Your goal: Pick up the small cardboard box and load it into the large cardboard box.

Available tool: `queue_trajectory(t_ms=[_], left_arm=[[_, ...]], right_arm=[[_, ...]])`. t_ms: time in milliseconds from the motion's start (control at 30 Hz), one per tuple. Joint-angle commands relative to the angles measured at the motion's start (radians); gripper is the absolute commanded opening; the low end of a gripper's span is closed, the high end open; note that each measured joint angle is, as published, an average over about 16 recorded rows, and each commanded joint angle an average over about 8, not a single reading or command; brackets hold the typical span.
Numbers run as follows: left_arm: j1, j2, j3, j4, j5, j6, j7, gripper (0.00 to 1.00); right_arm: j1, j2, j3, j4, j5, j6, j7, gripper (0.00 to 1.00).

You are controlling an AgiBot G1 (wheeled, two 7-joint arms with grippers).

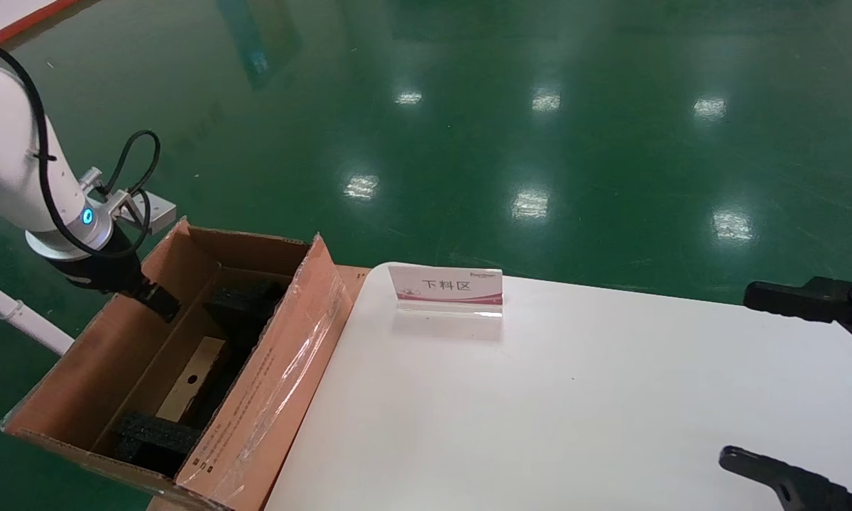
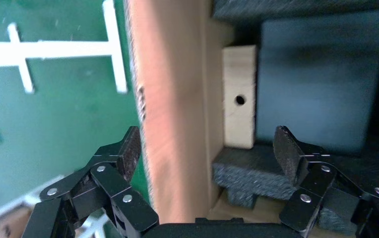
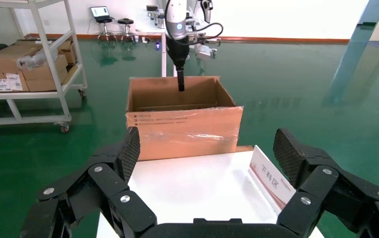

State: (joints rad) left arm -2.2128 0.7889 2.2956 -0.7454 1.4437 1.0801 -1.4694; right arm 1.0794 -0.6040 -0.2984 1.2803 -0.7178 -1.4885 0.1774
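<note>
The small box (image 1: 193,384) lies down inside the large box (image 1: 270,397), standing on a long edge against its left inner wall, the narrow face with the round hole turned up, between black foam (image 1: 157,434) blocks at the near and far ends. The large box stands on the floor against the left edge of the white table (image 1: 575,404), flaps upright.

The left gripper (image 2: 207,151) hangs over the far left flap of the large box, fingers spread wide and holding nothing; one finger (image 2: 128,148) is outside that wall and the other inside, above the foam. The small box is below it, apart from it, nearer the box's middle.

The right gripper (image 3: 206,151) hovers wide and empty at the table's right edge. A sign (image 1: 446,287) stands near the table's far edge.
</note>
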Motion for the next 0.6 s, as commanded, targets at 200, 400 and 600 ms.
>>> queue_trajectory(t_ms=[200, 400, 600], left_arm=[[-0.100, -0.067, -0.045, -0.145, -0.032, -0.034, 0.040, 1.00], [-0.181, -0.151, -0.096, -0.293, -0.094, -0.053, 0.082, 1.00], [-0.215, -0.207, -0.136, -0.385, -0.160, -0.059, 0.135, 1.00]], right_arm=[[0.000, 0.000, 0.000, 0.000, 0.000, 0.000, 0.000, 1.00], [0.000, 0.000, -0.001, 0.000, 0.000, 0.000, 0.000, 1.00], [0.000, 0.000, -0.001, 0.000, 0.001, 0.000, -0.001, 1.00]])
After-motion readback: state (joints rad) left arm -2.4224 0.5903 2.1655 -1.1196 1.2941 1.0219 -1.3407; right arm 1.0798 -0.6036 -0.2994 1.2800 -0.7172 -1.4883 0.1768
